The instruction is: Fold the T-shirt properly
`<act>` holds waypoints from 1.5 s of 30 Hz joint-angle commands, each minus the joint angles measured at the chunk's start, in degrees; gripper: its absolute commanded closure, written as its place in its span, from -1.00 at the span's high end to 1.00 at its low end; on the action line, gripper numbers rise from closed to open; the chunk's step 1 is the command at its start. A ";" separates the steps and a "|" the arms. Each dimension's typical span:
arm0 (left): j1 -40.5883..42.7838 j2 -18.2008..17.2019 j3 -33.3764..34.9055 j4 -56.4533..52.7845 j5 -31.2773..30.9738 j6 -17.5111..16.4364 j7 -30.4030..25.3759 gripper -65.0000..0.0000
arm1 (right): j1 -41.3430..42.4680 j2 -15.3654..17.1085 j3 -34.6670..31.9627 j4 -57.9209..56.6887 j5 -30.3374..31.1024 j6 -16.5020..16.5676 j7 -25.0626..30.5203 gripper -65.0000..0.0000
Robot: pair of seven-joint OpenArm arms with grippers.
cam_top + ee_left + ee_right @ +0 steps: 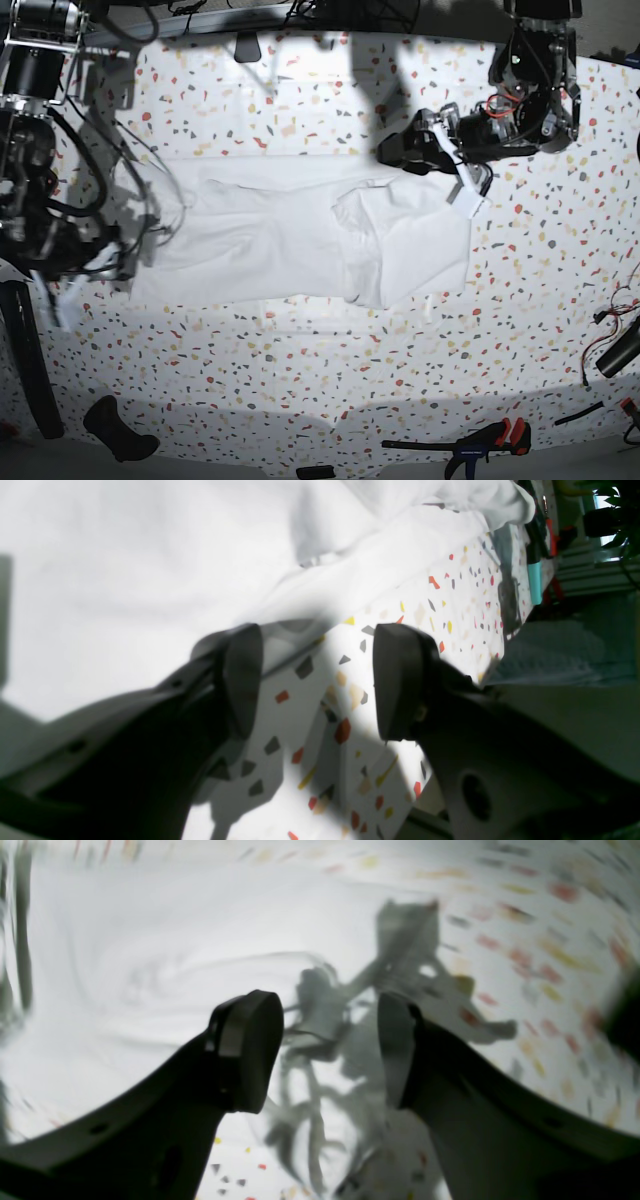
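Dark, spread jaws of the left gripper hang empty over the speckled white table, with the plain white cotton T-shirt just beside one jaw — its edge reaching the gap. The right gripper is spread and empty too, at the shirt's other end. Judging by the long, partly doubled-over band it forms, side folds look done — the crosswise folds remain.

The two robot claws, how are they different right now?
The left gripper hangs over bare speckled table just past the T-shirt's edge; the right gripper hangs over the shirt's edge, half above cloth.
In the base view the left gripper sits by the shirt's far corner, the right gripper by the opposite end.
Both are open and hold nothing.
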State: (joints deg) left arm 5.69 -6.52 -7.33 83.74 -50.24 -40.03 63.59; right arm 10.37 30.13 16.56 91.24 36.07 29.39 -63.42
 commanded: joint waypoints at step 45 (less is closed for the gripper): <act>-0.46 -0.31 -0.11 0.74 -1.05 0.03 -0.68 0.04 | 1.38 -7.37 10.80 -29.51 8.11 10.61 6.64 0.02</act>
State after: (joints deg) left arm 5.72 -6.52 -7.33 83.74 -50.24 -40.03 63.40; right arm 11.14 22.52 27.40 61.23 43.90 38.89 -55.48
